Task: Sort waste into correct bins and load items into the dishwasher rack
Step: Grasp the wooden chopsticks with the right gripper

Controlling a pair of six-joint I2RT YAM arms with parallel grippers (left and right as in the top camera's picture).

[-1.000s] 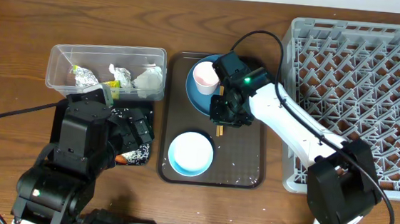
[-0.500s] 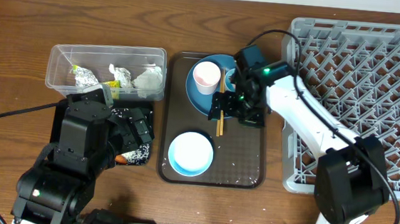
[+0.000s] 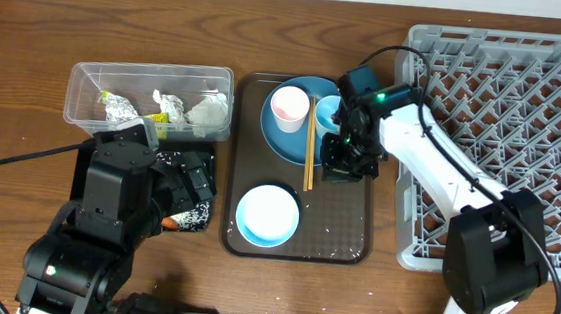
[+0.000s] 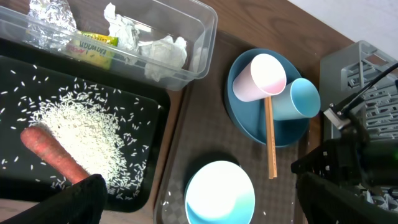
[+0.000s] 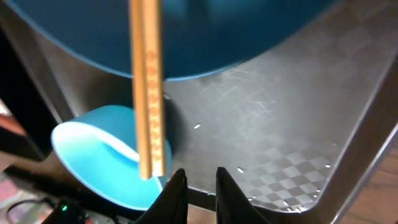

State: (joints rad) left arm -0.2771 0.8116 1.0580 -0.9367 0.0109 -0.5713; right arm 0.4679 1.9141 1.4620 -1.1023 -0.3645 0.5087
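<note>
The chopsticks [image 3: 310, 151] [image 4: 270, 140] [image 5: 149, 93] lie free, one end on the blue plate [image 3: 297, 136] [image 4: 249, 121], the other on the brown tray. A pink cup [image 3: 288, 108] [image 4: 261, 78] and a light blue cup [image 3: 328, 114] [image 4: 298, 99] lie on the plate. The pale bowl [image 3: 268, 214] [image 4: 221, 193] [image 5: 99, 162] sits nearer the front. My right gripper [image 3: 345, 164] [image 5: 200, 186] hovers just right of the chopsticks, its fingers almost together and holding nothing. My left gripper [image 3: 186, 182] [image 4: 199, 208] is open wide beside the black tray [image 4: 149, 146] that holds rice [image 4: 81, 121] and a carrot [image 4: 53, 152].
The clear tub [image 3: 152, 72] [image 4: 202, 37] holds napkins [image 4: 163, 53] and a wrapper [image 4: 93, 46]. The brown serving tray [image 3: 340, 232] [image 5: 273, 130] has a raised rim. The grey dishwasher rack [image 3: 507, 145] fills the right side, close to my right arm.
My right gripper let go of the chopsticks, shifted right off the plate and closed again. The chopsticks now lie straight across plate and tray. The left arm has not moved.
</note>
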